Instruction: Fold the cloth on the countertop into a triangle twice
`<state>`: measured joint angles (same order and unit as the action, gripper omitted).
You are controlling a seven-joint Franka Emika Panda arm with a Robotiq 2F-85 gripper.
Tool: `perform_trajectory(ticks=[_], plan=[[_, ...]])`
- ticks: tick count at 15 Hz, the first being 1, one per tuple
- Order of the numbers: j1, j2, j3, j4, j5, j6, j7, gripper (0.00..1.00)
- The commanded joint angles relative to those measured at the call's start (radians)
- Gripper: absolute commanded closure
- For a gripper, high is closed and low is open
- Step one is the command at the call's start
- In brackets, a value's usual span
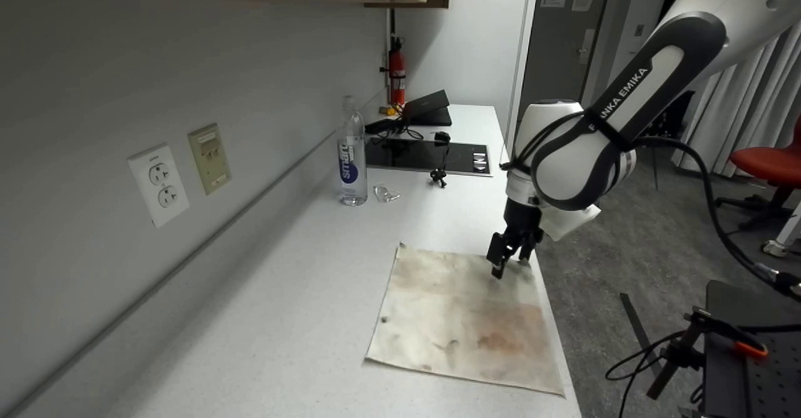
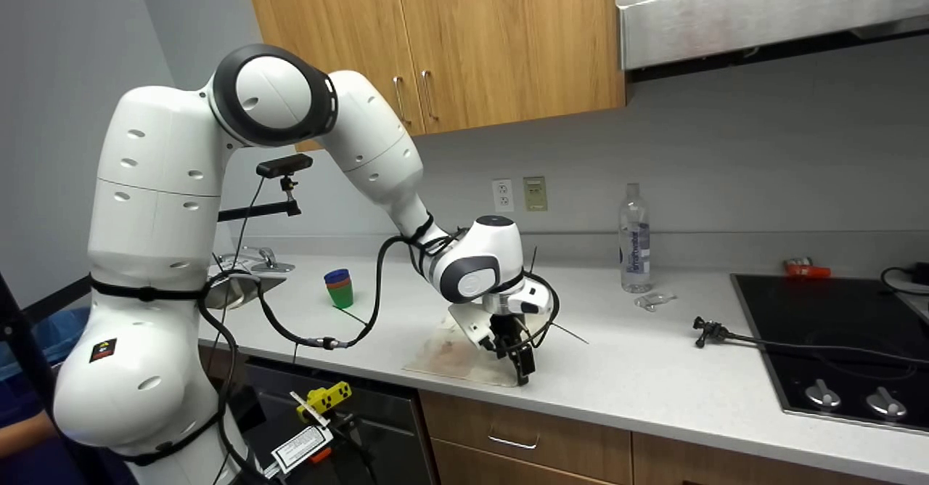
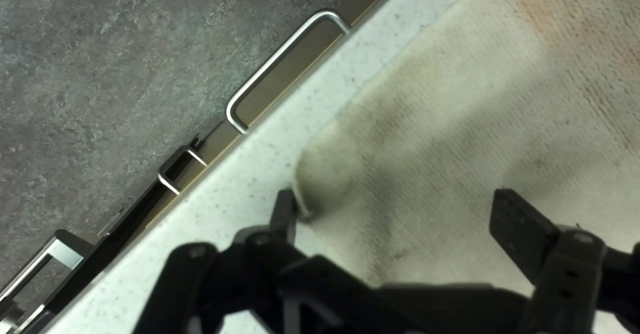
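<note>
The gripper [image 3: 394, 208] is held with its fingers spread wide at one corner of the cloth [image 1: 463, 318]; in the wrist view, one finger is seen just beside the corner's edge and the other over the fabric, and whether the cloth is touched cannot be told. The corner is slightly rumpled. The cloth, marked with brown stains, is laid out flat along the front edge of the countertop [image 1: 281, 318]. Farther back in an exterior view, a water bottle [image 1: 353, 161] is stood upright beside a small clear object [image 1: 385, 194]. Beyond these, a black cooktop [image 1: 413, 155] is set in the countertop; farther still, a red fire extinguisher [image 1: 397, 77] is seen.
</note>
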<state>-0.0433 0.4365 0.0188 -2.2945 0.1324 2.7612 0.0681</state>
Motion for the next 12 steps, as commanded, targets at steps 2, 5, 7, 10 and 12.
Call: perform_trajectory(ticks=[2,5,7,10,12], plan=[[0.001,0.002,0.015,0.02,0.029,-0.007,0.024,0.13],[0.012,-0.001,-0.001,0.016,0.012,-0.005,0.045,0.44],[0.018,-0.006,-0.012,0.012,0.005,-0.002,0.061,0.61],[0.034,-0.018,-0.036,0.005,-0.015,-0.001,0.088,0.82],[0.06,-0.03,-0.067,0.001,-0.047,-0.001,0.124,0.98]])
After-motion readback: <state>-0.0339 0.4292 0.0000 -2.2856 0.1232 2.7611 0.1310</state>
